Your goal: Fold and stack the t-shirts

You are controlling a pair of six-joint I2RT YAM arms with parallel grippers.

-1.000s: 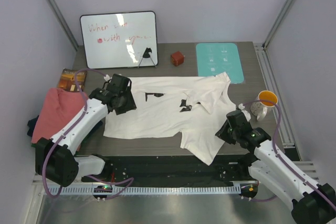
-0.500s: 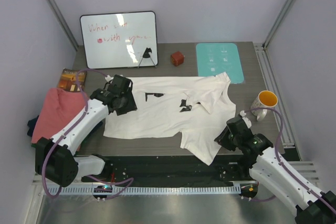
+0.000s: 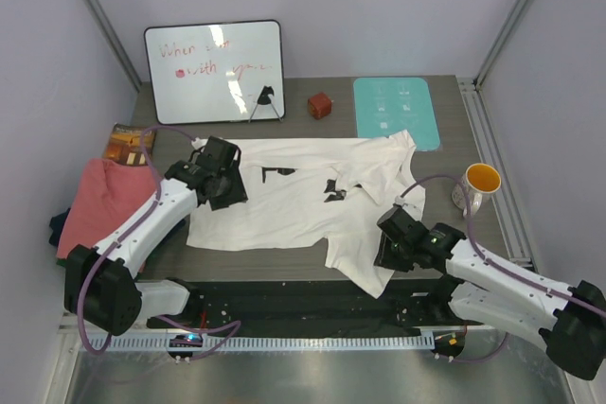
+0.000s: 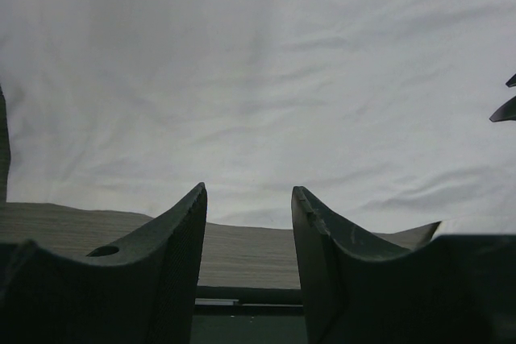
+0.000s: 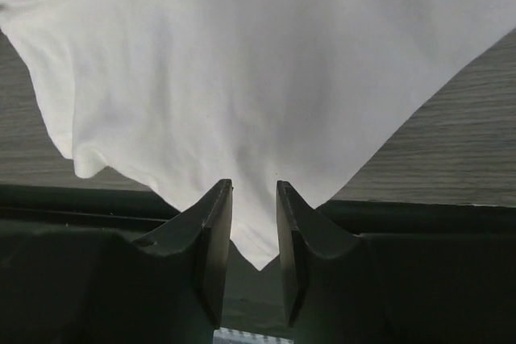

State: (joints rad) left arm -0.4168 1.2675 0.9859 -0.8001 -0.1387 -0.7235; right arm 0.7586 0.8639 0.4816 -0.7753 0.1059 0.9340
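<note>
Two risks: missed pinch, slipped corner

Left end effector, fingers apart and empty, is held at the left edge of the white t-shirt spread on the tabletop; the edge may be missed. Right end effector, fingers narrowly parted, is set at the overhanging corner; cloth could be dropped.

On my right wrist feed: white t-shirt, one corner hanging past the wood-grain table edge, tip between right gripper fingers, jaws parted.
</note>
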